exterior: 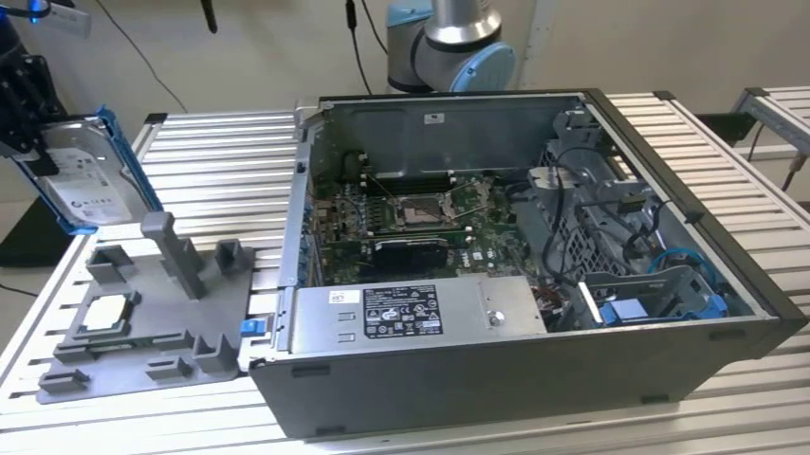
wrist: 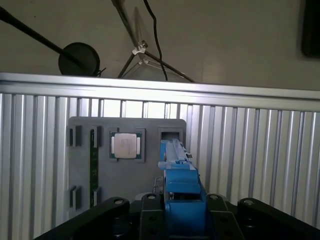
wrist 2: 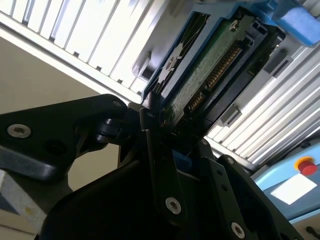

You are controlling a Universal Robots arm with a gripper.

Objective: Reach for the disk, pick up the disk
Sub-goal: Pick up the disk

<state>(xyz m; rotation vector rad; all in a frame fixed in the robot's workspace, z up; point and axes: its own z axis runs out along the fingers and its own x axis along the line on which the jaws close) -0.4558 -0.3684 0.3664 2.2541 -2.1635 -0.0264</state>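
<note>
grey fixture (exterior: 152,303) with chip (exterior: 108,313) on slatted surface (exterior: 215,161), open computer case (exterior: 506,284) just beside. pincer (wrist: 185,215) clenched on disk (exterior: 82,180), upright, off surface, exterior view's left.

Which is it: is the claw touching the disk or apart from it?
Touching. In the first wrist view the claw clamps the disk from both sides, with no gap at either side.

Silver disk (exterior: 79,185) w/ white label, clipped in bright blue frame, is up in the air at exterior view's left, on edge, slightly tilted. Second wrist view: green circuit-board side (wrist 2: 210,65) w/ connector row.
</note>
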